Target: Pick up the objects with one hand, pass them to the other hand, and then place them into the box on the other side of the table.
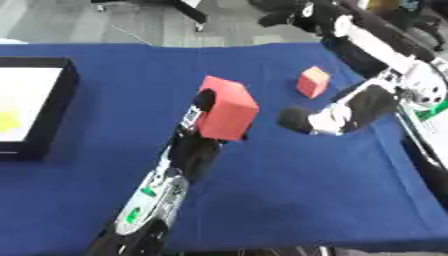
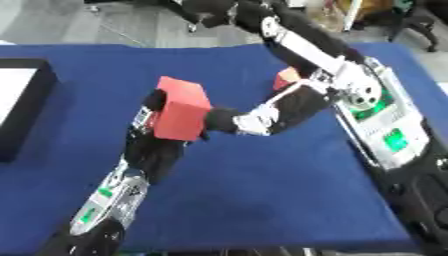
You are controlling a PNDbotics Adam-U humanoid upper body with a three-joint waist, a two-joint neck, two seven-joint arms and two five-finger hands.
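The left hand [image 1: 203,107] holds a large red block [image 1: 227,107] raised above the blue bench [image 1: 306,175]; its dark fingers curl round the block's left face, so the hand is closed on the block; the arm rises from the lower edge of the view toward it. The block is a cube, tilted; one corner points up and away from the robot, and a broad face is turned to the right, toward the right hand.

The right hand [image 1: 302,120] comes in from the upper right and hangs just to the right of the large red block; in the left eye view a gap of blue cloth shows between them, while in the right eye view its dark tip lies against the block's lower right edge, so contact cannot be told; its fingers are spread.

A small red block [image 1: 312,82] sits on the bench beyond and to the right of the large red block, well apart from it, one corner toward the camera.

A black box [image 1: 54,112] with a pale floor lies far to the left of the large red block, at the bench's left edge; a yellow patch shows inside it.
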